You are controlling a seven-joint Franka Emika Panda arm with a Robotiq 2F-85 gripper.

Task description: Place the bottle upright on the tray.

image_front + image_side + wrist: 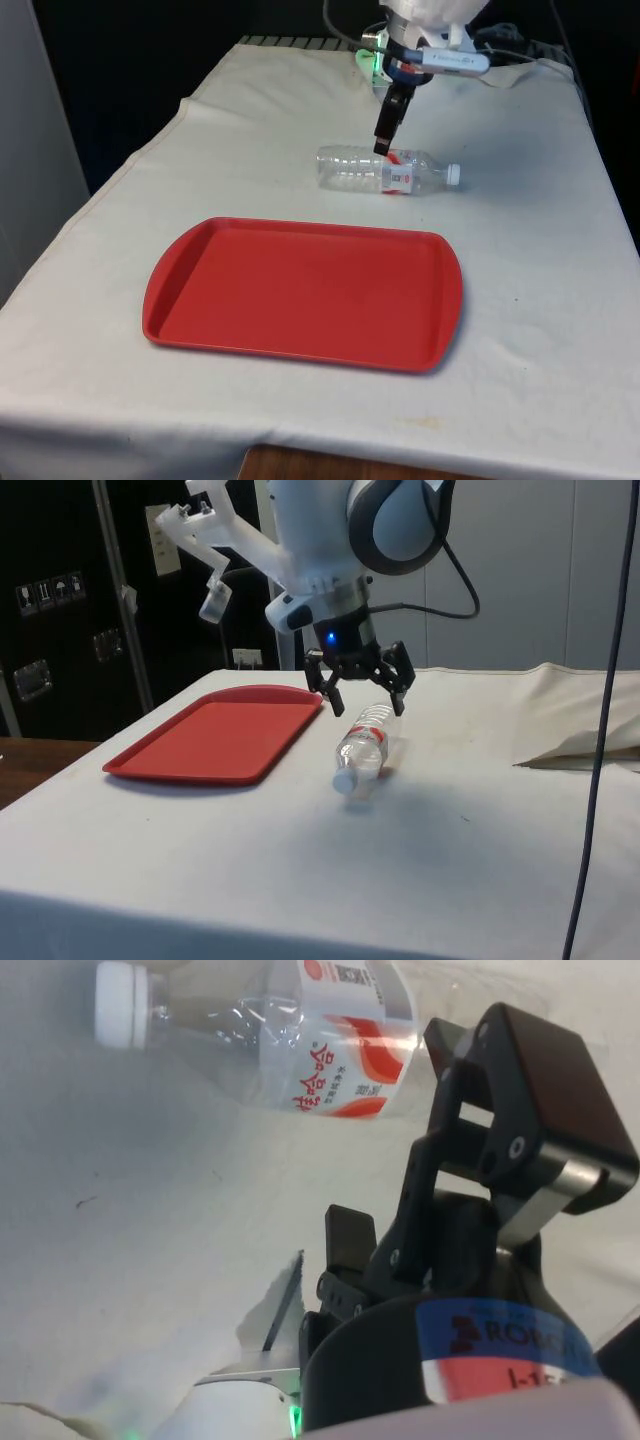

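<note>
Nearest to us in the front view lies the red tray, flat on the white-clothed worktop with nothing on it. Beyond it, near but not touching its far rim, the clear bottle lies on its side, its white cap pointing to the front view's right and a red-and-white label wrapped round its neck end.

We judge the task to be at the reach-and-grasp step: nothing is lifted yet. The end effector hangs just above the bottle, and in the side view its black fingers are spread apart, released and gripping nothing, straddling the upper part of the bottle's body. The wrist view shows the label and cap close ahead of the fingers.

The next move, as we see it, calls for a short descent until the fingers bracket the body, then a firm close. The thin, empty-looking plastic may dent or roll, so a grip near the label seems wiser. After that the bottle must be turned from lying to standing before it goes down on the tray.
</note>
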